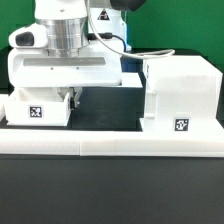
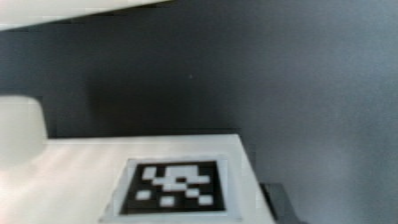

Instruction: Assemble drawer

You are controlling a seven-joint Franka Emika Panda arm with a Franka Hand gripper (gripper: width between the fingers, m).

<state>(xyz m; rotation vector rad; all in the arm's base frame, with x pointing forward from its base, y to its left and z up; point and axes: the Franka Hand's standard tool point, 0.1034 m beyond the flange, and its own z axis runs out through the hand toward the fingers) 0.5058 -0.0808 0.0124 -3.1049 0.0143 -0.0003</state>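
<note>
On the exterior view's left, a small tray (image 1: 38, 107) of the drawer set stands on the black tabletop (image 1: 110, 192). Its near face carries a black-and-white tray tag (image 1: 37, 113), and that face sits just behind the long low rail (image 1: 110, 146) that runs across the front of the scene.

Above the tray, the arm (image 1: 62, 28) comes straight down, and its broad white wrist block hangs above the whole tray and past its right edge. The claw (image 1: 72, 98) reaches down at the tray's right edge, close against it. Its fingers are mostly hidden by the block and the tray wall, but the claw is nearly closed, holding the wall.

In the wrist view, the flat white tray (image 2: 71, 170) with its tag (image 2: 175, 187) fills the lower part of the picture against the dark tabletop (image 2: 231, 70). A pale blurred shape stands at the picture's edge beside it, too soft to identify.

Further to the exterior view's right, set apart from the tray by a gap of bare tabletop, stands the large cube casing (image 1: 180, 90). It is upright and taller than the tray, and a casing tag (image 1: 181, 125) sits low on its near face. Its base also sits just behind the rail.
</note>
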